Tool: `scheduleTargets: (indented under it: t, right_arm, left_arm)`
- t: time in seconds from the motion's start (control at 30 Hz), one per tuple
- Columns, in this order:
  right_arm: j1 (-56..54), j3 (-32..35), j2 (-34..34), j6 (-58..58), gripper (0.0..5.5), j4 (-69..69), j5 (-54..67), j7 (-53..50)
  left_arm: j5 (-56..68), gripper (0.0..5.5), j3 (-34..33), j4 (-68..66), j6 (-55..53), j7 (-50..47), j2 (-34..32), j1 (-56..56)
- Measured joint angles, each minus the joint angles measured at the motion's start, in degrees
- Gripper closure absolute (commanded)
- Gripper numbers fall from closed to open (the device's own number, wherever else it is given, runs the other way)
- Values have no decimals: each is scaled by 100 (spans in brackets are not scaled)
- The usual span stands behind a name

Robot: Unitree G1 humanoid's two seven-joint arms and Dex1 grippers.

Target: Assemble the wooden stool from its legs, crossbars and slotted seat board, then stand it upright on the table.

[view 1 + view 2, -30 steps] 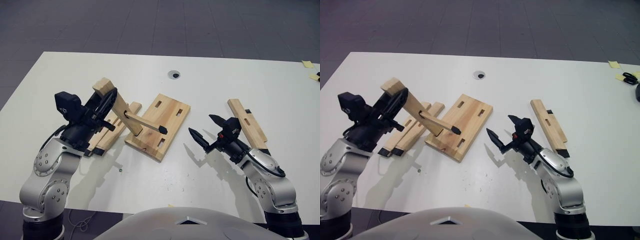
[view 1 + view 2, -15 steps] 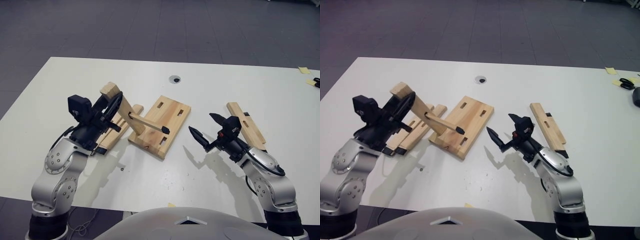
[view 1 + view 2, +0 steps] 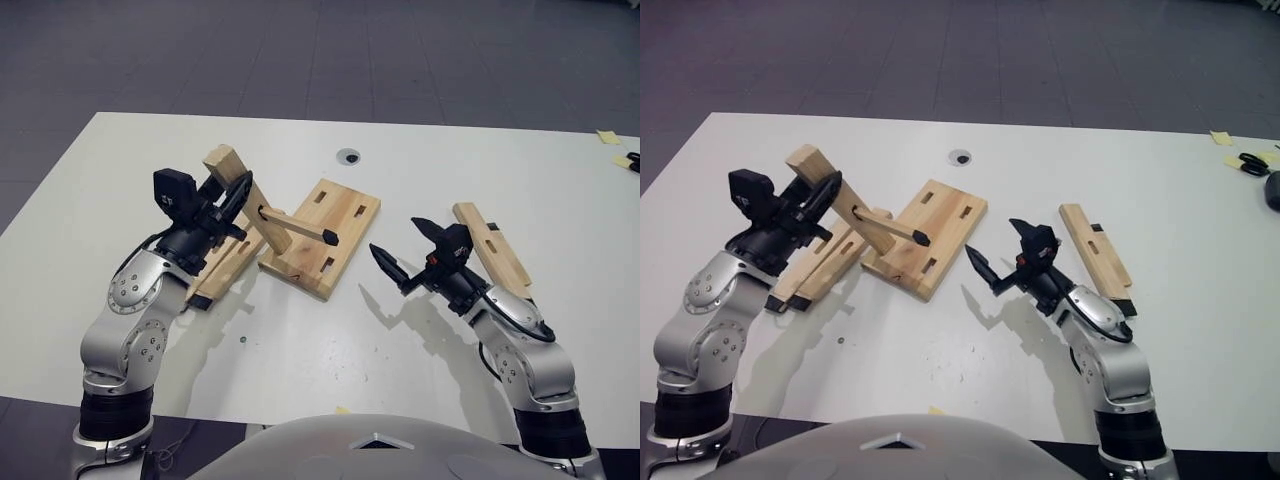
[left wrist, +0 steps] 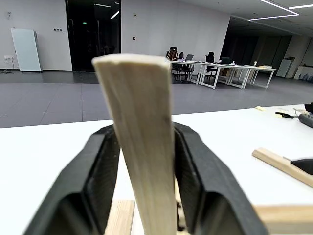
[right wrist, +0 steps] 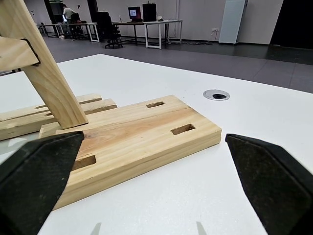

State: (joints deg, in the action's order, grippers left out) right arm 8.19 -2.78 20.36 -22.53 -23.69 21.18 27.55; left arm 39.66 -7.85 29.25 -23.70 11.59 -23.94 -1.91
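My left gripper (image 3: pixel 232 196) is shut on a wooden leg (image 3: pixel 250 203) that tilts up from the table, its lower end at the near left corner of the slotted seat board (image 3: pixel 330 228). A crossbar (image 3: pixel 297 224) with a black tip sticks out of that leg over the board. The leg (image 4: pixel 142 147) stands between the black fingers (image 4: pixel 95 176) in the left wrist view. My right gripper (image 3: pixel 402 257) is open, hovering just right of the board (image 5: pixel 142 134). Two more legs (image 3: pixel 225 262) lie flat left of the board; another leg (image 3: pixel 490 247) lies behind the right gripper.
The parts rest on a white table (image 3: pixel 330 350) with a round cable port (image 3: pixel 348 155) behind the board. A small dark speck (image 3: pixel 243 340) lies near the front. Yellow notes (image 3: pixel 607 137) sit at the far right edge.
The head camera has shifted. My left gripper has moved the leg a little farther back, and the board with it. My right gripper has edged closer to the board, still open.
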Motion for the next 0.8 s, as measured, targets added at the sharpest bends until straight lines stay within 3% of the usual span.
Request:
scheduleTargets:
  t: [0.3, 0.43, 0.57, 0.8]
  right_arm:
    - [98, -25, -5, 31, 10, 4, -2, 3]
    - [189, -37, -52, 58, 10, 3, -9, -32]
    - [262, -39, -113, 79, 10, -1, -23, -88]
    - [331, -42, -169, 81, 10, -26, -28, -133]
  left_arm:
    - [1752, 145, -1058, 449, -494, -938, -16, -1745]
    - [1567, 81, -1636, -357, -777, -689, -887, -1657]
    - [545, 14, -1152, -1169, -1258, 513, -1827, -169]
    - [-455, 12, -224, -1273, -1279, 1297, -2028, 292]
